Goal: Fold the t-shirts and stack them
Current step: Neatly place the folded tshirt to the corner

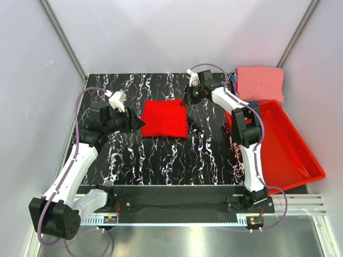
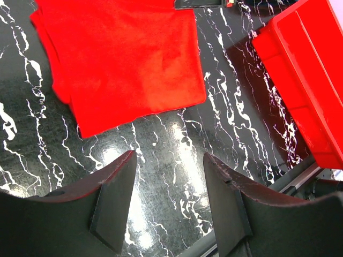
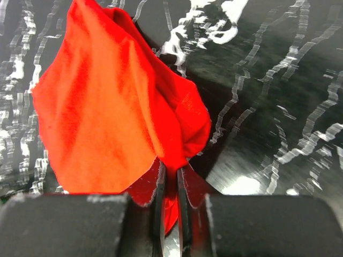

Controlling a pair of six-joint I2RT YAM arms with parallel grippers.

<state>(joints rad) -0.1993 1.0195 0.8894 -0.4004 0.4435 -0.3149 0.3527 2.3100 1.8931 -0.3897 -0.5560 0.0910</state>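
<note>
Red cloth is sitting pinched between the almost closed fingers of the right gripper [image 3: 170,184], which is holding one corner of the bright red t-shirt [image 3: 102,118] raised off the table, the fabric draping in soft folds towards the upper left of the wrist view. In the overhead view that pinch is sitting at the shirt's upper right corner, while the rest is lying flat as a rough square in the middle of the table [image 1: 209,155]. The left gripper [image 2: 169,187] is hovering just beside the shirt's left edge, its fingers standing wide apart and gripping nothing.

The shirt is looking light and limp. It is likely going to sag, crease and trail wherever it is unsupported, and a single-corner hold is probably going to let the layers slide apart. Pinching all layers together at a corner or along a folded edge is looking like the safest hold, and the lower left corner is lying within reach of the free gripper.

Around this, the glossy black marbled table is reflecting the light and is probably letting cloth slip easily. A salmon-pink t-shirt [image 1: 260,83] is lying folded at the upper right, just beyond a red plastic bin [image 1: 292,150] running along the right side. Pale wall panels [image 1: 161,32] are enclosing the table closely on three sides.
</note>
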